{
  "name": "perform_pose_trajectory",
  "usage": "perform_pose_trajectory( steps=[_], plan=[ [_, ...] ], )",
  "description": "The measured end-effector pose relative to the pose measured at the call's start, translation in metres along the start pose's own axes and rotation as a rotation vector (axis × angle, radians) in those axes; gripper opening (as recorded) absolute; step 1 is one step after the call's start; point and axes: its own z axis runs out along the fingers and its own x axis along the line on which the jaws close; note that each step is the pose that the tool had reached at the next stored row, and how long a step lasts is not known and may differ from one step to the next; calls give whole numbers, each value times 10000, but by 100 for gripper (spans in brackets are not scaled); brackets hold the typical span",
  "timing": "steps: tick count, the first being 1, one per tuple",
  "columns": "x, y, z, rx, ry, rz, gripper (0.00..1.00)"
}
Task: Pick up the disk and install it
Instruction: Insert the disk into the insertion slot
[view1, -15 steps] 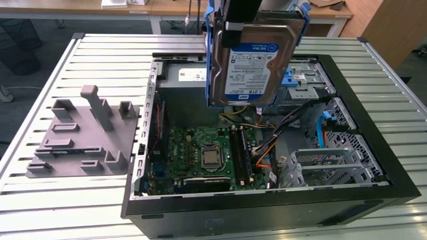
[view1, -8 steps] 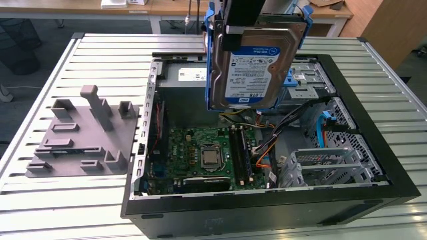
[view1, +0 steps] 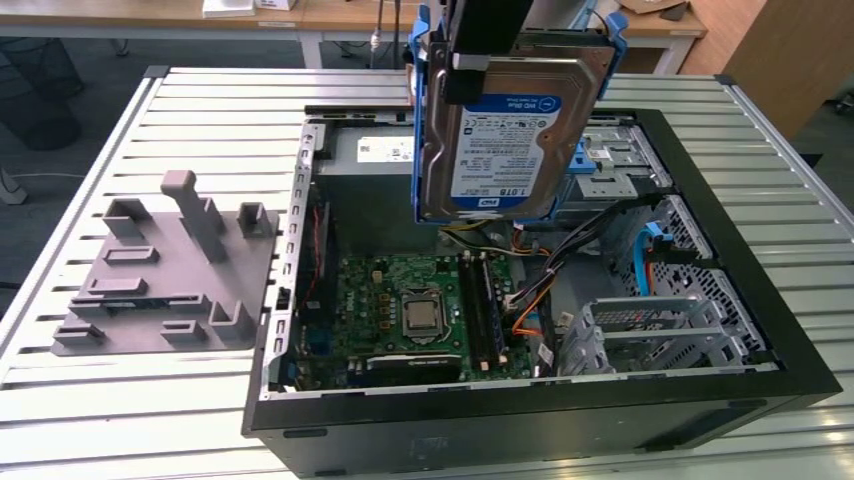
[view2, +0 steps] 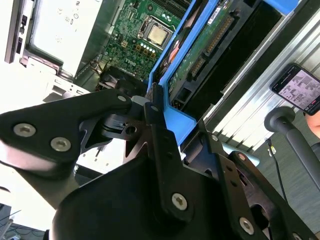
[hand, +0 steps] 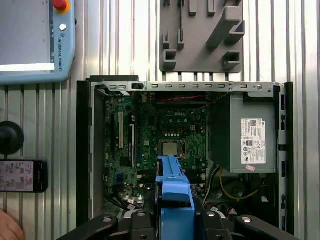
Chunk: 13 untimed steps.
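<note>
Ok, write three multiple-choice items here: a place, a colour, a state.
1. Where is the hard drive relative to the open computer case?
A. held above it
B. seated inside it
C. lying beside it

2. What colour is its bracket?
A. red
B. blue
C. green

3. What state is the gripper in?
A. open, empty
B. open around the hard drive
C. shut on the hard drive

Answers: 1 A, the exterior view shows it hanging over the case; 2 B, blue plastic frames it; 3 C, it clamps the bracket.
</note>
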Motion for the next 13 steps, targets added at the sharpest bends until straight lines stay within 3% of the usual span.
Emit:
perform_pose_trajectory(
  steps=[6,13],
  plan=[
    [34,-1,-1,0,1,-1,36],
    [189,-4,-2,0,0,0,36]
  ],
)
